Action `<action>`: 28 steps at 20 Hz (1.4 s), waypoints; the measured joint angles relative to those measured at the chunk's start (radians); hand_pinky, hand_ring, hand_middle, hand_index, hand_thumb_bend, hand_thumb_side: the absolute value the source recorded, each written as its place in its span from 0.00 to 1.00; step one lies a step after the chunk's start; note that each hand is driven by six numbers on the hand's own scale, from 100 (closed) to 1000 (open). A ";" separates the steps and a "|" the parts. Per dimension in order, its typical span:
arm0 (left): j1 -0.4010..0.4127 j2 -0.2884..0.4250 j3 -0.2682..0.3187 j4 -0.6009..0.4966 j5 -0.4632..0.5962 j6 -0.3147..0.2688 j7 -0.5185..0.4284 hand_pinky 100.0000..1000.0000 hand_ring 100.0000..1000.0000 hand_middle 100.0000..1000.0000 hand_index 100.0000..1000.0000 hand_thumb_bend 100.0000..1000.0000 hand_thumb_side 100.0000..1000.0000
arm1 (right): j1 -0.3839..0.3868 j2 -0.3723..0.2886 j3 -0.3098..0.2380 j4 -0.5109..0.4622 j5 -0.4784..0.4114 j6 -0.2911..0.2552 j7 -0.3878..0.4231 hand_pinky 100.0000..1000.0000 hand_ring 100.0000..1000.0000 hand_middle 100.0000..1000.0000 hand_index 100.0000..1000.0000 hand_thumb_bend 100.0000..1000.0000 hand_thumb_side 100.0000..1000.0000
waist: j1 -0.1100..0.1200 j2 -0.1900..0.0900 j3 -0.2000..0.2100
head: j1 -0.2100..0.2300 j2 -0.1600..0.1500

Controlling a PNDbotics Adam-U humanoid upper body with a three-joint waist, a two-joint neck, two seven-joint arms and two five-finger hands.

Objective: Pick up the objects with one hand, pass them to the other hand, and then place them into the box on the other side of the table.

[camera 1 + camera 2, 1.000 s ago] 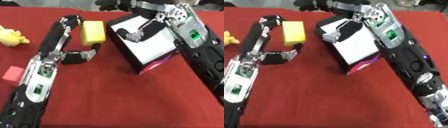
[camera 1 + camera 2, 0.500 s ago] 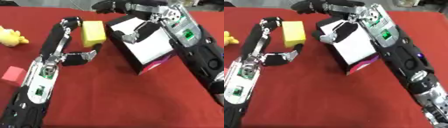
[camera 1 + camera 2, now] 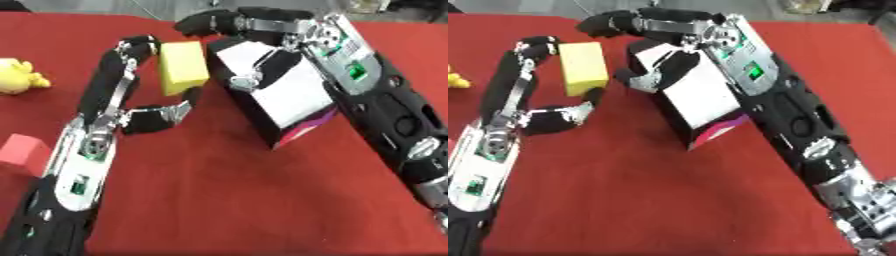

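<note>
Little moved: right hand [image 3: 229, 24] reaches bit further left over white cardboard box [image 3: 278, 98], upper centre, fingers spread open, empty. Left hand [image 3: 144, 80] pinching yellow foam block [image 3: 183, 67] just left of box (handover pending, apparently).

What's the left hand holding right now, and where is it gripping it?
The left hand holds the yellow block, fingers on its far end and thumb at its near end.

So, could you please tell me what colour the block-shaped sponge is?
The block-shaped sponge is yellow, clearest in the left eye view.
</note>
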 measured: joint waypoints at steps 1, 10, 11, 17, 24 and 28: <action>0.000 0.000 0.000 0.003 0.000 0.000 0.002 0.76 0.57 0.43 0.52 0.00 0.28 | 0.000 0.000 0.002 0.001 -0.002 0.003 0.003 1.00 1.00 1.00 1.00 0.00 0.12 | 0.000 0.000 0.000 | -0.002 0.000; -0.015 -0.008 0.000 0.023 -0.012 0.003 0.025 0.75 0.56 0.43 0.52 0.00 0.28 | 0.005 0.006 0.025 0.011 -0.003 0.009 0.009 1.00 1.00 1.00 1.00 0.00 0.12 | -0.003 0.000 -0.001 | -0.020 0.000; -0.016 -0.008 0.000 0.024 -0.013 0.003 0.026 0.75 0.56 0.43 0.52 0.00 0.28 | 0.005 0.006 0.028 0.011 -0.002 0.009 0.009 1.00 1.00 1.00 1.00 0.00 0.12 | -0.003 0.000 -0.001 | -0.020 0.000; -0.017 -0.015 0.000 0.037 -0.017 0.004 0.038 0.75 0.56 0.43 0.52 0.00 0.30 | 0.006 0.007 0.029 0.018 0.004 0.010 0.010 1.00 1.00 1.00 1.00 0.00 0.12 | -0.007 0.003 0.001 | -0.024 0.000; -0.017 -0.017 0.000 0.048 -0.020 0.005 0.042 0.75 0.56 0.43 0.52 0.00 0.29 | 0.006 0.007 0.035 0.022 0.003 0.010 0.010 1.00 1.00 1.00 1.00 0.00 0.12 | -0.011 0.004 0.002 | -0.027 0.000; -0.018 -0.017 0.000 0.054 -0.026 0.005 0.042 0.75 0.56 0.43 0.52 0.00 0.29 | 0.006 0.007 0.040 0.022 -0.007 0.017 0.017 1.00 1.00 1.00 1.00 0.00 0.11 | -0.012 0.006 0.002 | -0.027 0.000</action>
